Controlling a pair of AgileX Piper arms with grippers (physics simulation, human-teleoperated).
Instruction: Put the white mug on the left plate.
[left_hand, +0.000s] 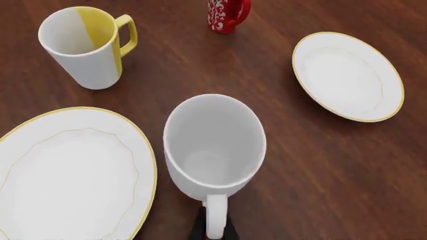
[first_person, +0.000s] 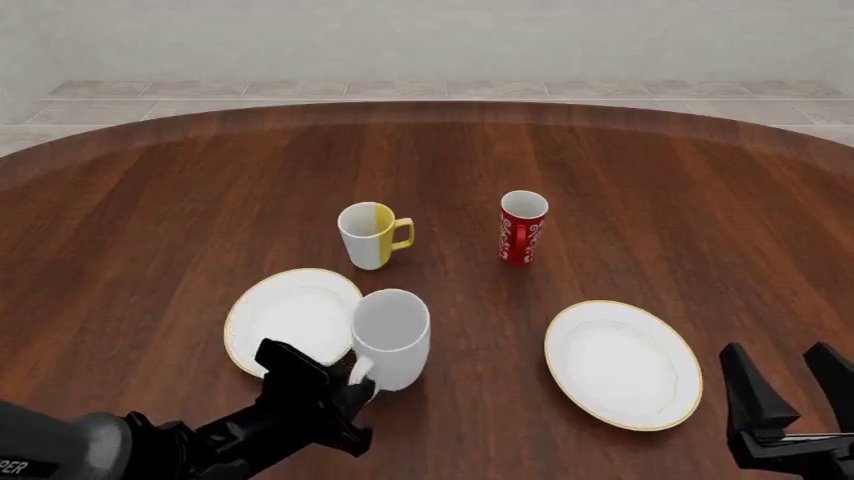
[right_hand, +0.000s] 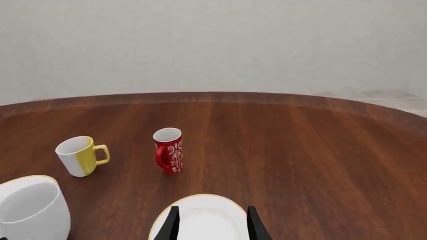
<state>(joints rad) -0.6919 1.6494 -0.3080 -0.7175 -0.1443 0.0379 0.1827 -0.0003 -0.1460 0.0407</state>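
The white mug (first_person: 391, 338) is upright at the right edge of the left plate (first_person: 287, 315), its handle turned toward me. My left gripper (first_person: 354, 380) is shut on that handle; in the left wrist view the dark fingertips (left_hand: 198, 229) flank the handle below the white mug (left_hand: 213, 145), with the left plate (left_hand: 67, 175) beside it. I cannot tell whether the mug rests on the table or hangs just above it. My right gripper (first_person: 790, 385) stands open at the near right, holding nothing. The right wrist view catches the white mug (right_hand: 33, 212) at its edge.
A white-and-yellow mug (first_person: 370, 235) stands behind the left plate, and a slim red patterned cup (first_person: 522, 228) is to its right. A second gold-rimmed plate (first_person: 623, 363) lies on the near right, just ahead of the open right gripper (right_hand: 212, 225).
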